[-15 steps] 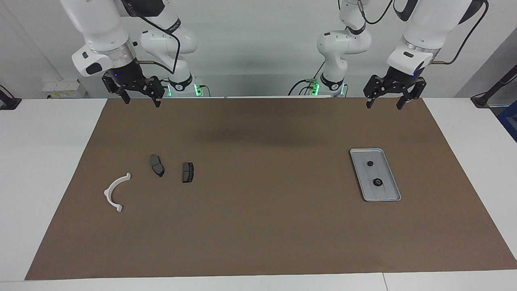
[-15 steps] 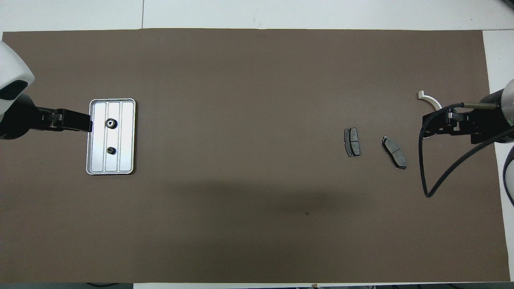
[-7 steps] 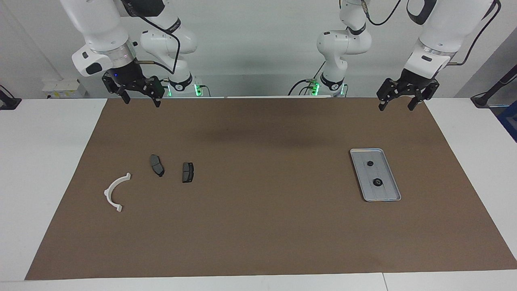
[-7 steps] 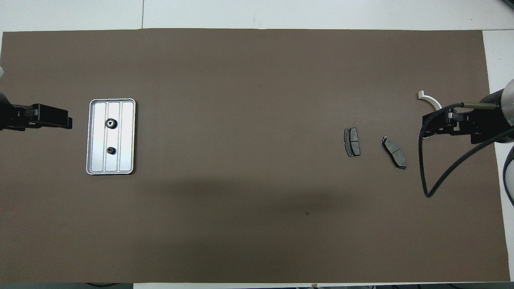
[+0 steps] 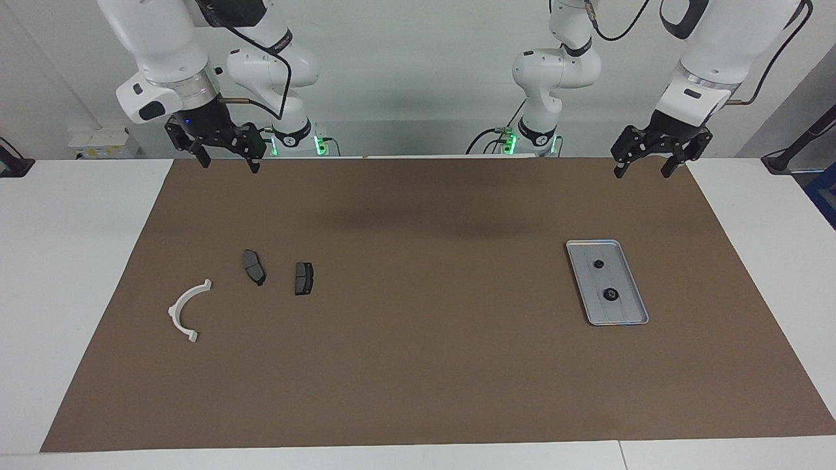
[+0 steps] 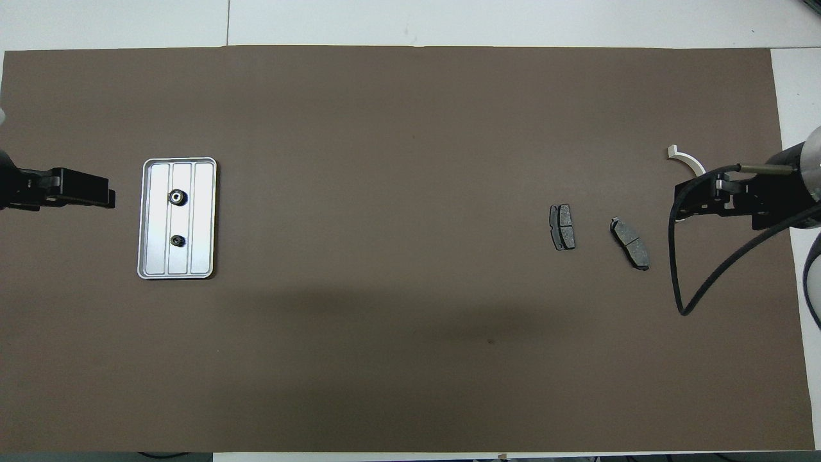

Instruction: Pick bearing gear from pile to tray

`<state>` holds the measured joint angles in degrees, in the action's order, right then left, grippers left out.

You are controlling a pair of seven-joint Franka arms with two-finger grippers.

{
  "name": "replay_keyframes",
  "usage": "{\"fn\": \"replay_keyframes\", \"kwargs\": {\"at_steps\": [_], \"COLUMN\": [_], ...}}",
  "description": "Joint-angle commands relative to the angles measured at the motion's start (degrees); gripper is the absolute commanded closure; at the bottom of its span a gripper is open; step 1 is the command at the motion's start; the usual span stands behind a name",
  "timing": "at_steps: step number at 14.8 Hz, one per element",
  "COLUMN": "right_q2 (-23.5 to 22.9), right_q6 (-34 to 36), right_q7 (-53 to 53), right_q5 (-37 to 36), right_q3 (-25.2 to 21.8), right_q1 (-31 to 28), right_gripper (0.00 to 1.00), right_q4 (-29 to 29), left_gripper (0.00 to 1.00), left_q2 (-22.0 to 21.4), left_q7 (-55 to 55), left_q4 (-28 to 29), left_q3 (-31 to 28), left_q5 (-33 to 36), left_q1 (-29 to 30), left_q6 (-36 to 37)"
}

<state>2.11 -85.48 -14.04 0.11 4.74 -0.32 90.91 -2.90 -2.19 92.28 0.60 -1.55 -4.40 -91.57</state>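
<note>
The silver tray (image 5: 614, 314) (image 6: 202, 218) lies on the brown mat toward the left arm's end of the table. Two small black bearing gears (image 5: 597, 264) (image 5: 610, 294) (image 6: 176, 197) lie in it. The pile toward the right arm's end is a white curved bracket (image 5: 188, 308) (image 6: 685, 159) and two dark grey plates (image 5: 254, 266) (image 5: 304, 277) (image 6: 562, 226). My left gripper (image 5: 641, 173) (image 6: 96, 196) hangs open and empty, high over the mat beside the tray. My right gripper (image 5: 230, 166) (image 6: 681, 205) hangs open and empty over the mat by the bracket, hiding part of it in the overhead view.
The brown mat (image 5: 424, 339) covers most of the white table (image 5: 72, 261). A black cable (image 6: 699, 289) loops down from the right arm's wrist. Both arm bases stand at the robots' edge.
My left gripper has drawn away from over the tray toward the left arm's end of the table, then nearly stopped. The right arm has not moved.
</note>
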Motion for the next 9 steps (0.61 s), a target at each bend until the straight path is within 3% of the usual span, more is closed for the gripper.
{"fn": "replay_keyframes", "kwargs": {"at_steps": [1,9], "right_q2": [0.7,0.7], "right_q6": [-0.9,-0.9], "right_q7": [1.3,1.3], "right_q5": [-0.9,-0.8], "right_q3": [0.6,0.6], "right_q1": [-0.6,-0.6], "right_gripper": [0.0,0.0], "right_q4": [0.9,0.9], "left_gripper": [0.0,0.0], "left_q2": [-0.5,-0.8], "left_q7": [0.7,0.3], "left_q4": [-0.2,0.1], "left_q3": [-1.4,-1.3], "left_q5": [0.5,0.5], "left_q1": [-1.0,-1.4], "left_q6": [1.7,2.9]}}
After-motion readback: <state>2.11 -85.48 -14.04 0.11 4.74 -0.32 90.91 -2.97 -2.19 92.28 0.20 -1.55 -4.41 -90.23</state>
